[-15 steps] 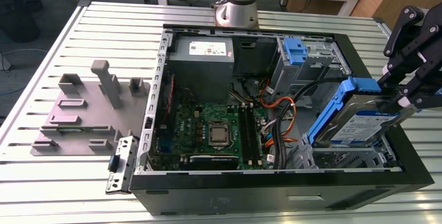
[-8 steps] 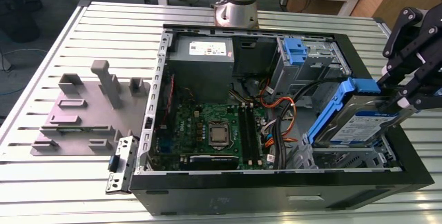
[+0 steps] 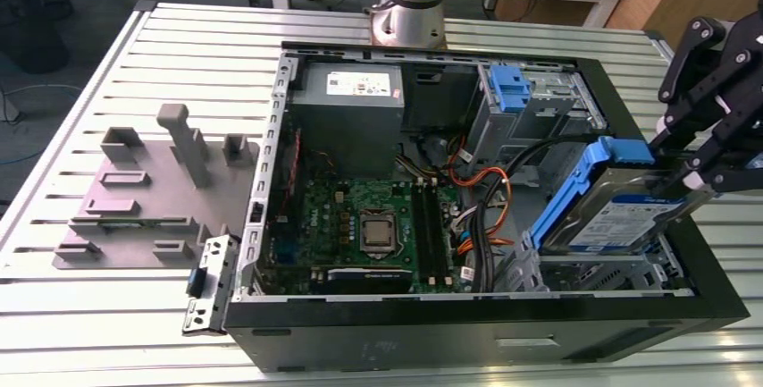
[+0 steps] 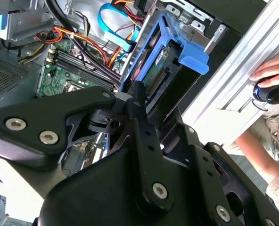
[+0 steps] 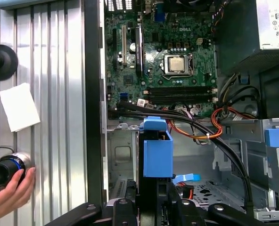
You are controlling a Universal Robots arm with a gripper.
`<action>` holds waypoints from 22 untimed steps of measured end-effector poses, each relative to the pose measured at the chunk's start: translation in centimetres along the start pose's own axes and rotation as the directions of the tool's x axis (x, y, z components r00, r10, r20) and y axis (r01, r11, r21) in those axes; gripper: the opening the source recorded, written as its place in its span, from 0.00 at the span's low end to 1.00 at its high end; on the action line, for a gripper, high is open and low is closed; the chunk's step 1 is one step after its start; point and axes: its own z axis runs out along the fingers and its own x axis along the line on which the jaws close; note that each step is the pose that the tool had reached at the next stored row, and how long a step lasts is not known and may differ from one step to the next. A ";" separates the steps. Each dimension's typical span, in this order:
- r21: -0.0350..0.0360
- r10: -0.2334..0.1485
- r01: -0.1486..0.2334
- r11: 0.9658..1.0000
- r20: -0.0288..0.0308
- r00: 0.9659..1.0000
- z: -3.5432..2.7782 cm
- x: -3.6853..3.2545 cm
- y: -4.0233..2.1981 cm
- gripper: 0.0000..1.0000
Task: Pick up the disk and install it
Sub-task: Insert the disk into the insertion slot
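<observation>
Fixtures of grey plastic (image 3: pixel 149 199) are seen at the exterior view's left, laid on the slatted metal table (image 3: pixel 96 324). A small metal bracket (image 3: pixel 209 290) with a blue tab is set just beside the near corner of the open computer case (image 3: pixel 477 342).

Within the case, a grey power supply (image 3: pixel 357 83) is mounted at the far side, and the green motherboard (image 3: pixel 339 217) with its bare processor (image 3: pixel 378 233) is exposed below it. Orange and black cables (image 3: pixel 483 181) are looped further to the exterior view's right, and a bare blue bracket (image 3: pixel 509 90) is seated in the far drive cage. The robot's base (image 3: pixel 406 12) is fixed to the table beyond the case.

At the exterior view's right, the disk (image 3: pixel 620 217) is held tilted, label facing the near side wall, over the metal drive bay (image 3: pixel 608 273) in the case's near corner. Whether the bay is touched by its lower end cannot be told. The gripper (image 3: pixel 689 175) is clamped on the disk's raised end, a jaw pressed to each side.

In the first wrist view the disk is seen edge-on, with its blue carrier turned towards the motherboard. Outside the case wall, a person's hand (image 5: pixel 10 197) is rested on a black knob (image 5: pixel 3 172), near a white slip of paper (image 5: pixel 19 106).
</observation>
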 end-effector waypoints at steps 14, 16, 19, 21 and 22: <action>0.000 -0.002 0.002 1.000 0.000 1.000 2.31 0.04 -0.17 0.35; 0.000 -0.003 0.003 1.000 0.000 1.000 2.86 0.05 -0.20 0.35; 0.000 -0.003 0.003 1.000 0.000 1.000 3.39 0.07 -0.25 0.35; 0.000 -0.003 0.003 1.000 0.000 1.000 3.76 0.08 -0.27 0.35; 0.000 -0.003 0.003 1.000 0.000 1.000 3.94 0.08 -0.29 0.35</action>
